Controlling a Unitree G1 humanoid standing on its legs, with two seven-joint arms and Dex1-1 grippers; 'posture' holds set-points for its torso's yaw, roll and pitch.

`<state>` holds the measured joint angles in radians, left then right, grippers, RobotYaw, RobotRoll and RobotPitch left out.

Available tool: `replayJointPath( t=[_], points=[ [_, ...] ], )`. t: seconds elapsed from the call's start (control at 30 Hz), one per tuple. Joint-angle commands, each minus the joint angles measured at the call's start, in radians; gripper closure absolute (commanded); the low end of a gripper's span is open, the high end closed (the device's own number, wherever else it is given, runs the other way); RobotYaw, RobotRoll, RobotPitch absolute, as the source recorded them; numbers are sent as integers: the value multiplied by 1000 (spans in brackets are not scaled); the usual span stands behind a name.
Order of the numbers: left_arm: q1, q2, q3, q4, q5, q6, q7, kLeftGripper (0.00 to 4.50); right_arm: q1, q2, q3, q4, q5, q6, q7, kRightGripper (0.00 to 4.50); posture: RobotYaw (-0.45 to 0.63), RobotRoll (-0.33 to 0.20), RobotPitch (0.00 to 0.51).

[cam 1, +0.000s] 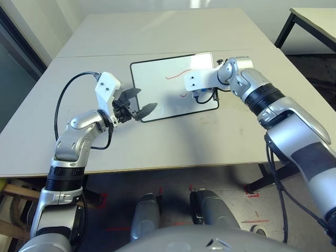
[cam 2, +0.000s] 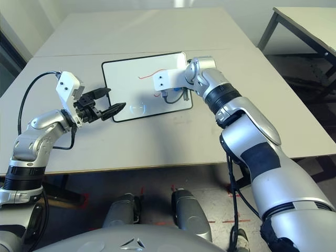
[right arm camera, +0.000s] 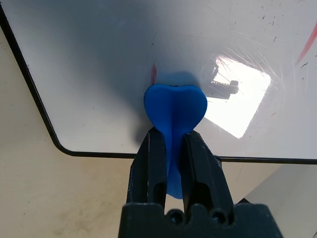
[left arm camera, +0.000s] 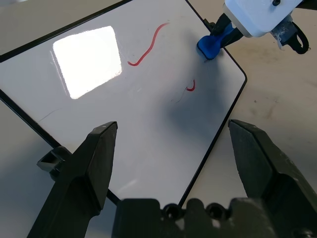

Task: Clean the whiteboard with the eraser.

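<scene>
The whiteboard lies flat in the middle of the table, with a long red squiggle and a short red mark on it. My right gripper is shut on the blue eraser, holding it just above the board near the near right corner, right beside the short red mark. The eraser peeks out under the right wrist's white housing. At the board's near left edge my left gripper hovers open, with nothing between its fingers.
The board rests on a pale table whose front edge runs close to my body. A second table stands at the back right. A black cable loops off my left wrist.
</scene>
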<state>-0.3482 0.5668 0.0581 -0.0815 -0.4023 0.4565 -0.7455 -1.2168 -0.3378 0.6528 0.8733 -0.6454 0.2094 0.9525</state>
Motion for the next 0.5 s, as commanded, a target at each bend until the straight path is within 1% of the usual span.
replayJointPath(
  t=[0.03, 0.5],
  points=[
    [-11, 5, -6, -7, 7, 11, -3, 0, 44, 10, 12, 10, -8, 0, 16, 4303, -41, 0, 60],
    [-11, 16, 2, -23, 3, 30, -2, 0, 69, 67, -5, -63, 3, 14, 37, 4305, -35, 0, 61]
  ],
)
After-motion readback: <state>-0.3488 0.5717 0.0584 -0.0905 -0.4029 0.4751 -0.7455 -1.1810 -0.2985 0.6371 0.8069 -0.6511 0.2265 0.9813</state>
